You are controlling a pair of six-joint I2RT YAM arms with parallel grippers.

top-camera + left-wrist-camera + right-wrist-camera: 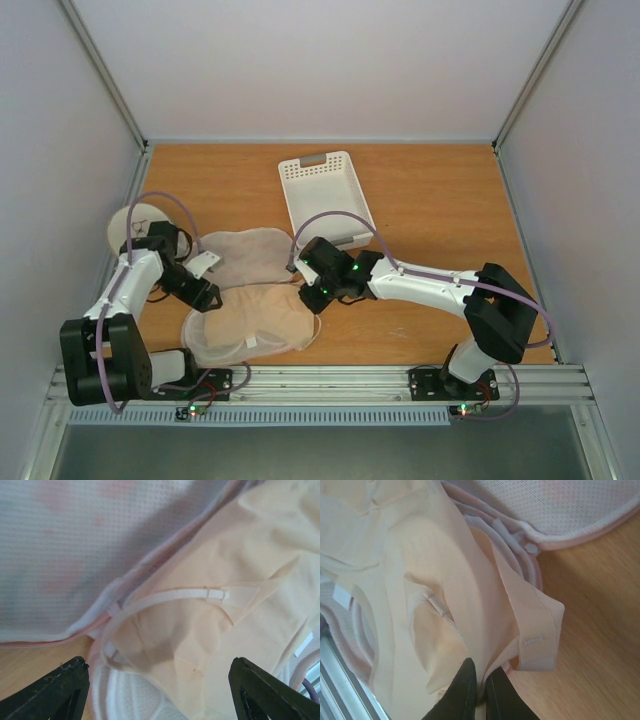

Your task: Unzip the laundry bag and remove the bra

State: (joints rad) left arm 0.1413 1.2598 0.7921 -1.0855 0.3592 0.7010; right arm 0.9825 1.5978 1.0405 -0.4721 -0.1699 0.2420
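top / step: the zip looks done. The laundry bag [243, 257] lies opened out flat on the surface [430, 200], with the bra [250, 320] exposed on its near half. I judge this to be the removal phase.
top / left arm: the left arm [125, 285] reaches in from the left, wrist low over the bag's left edge at the waist between the two halves.
top / right arm: the right arm [430, 285] stretches across to the left, wrist down at the bra's right end, on the near side of the basket [325, 195].
left wrist / fingers: the left fingers [55, 690] are spread wide and hold nothing. They hover over the bra's strap [170, 597] and cup, with bag mesh [65, 555] beyond.
right wrist / fingers: the right fingers [462, 690] are almost together, pinched on bra fabric beside the folded side band. Can't tell whether bag lining is caught in the pinch too.
next: the right arm should lift and drag the bra towards bare wood, clear of the bag. The left should come down and pinch the bra's left strap or side so both arms lift it together.
risk: the strap snags on the zip edge, or a thin pinch slips.
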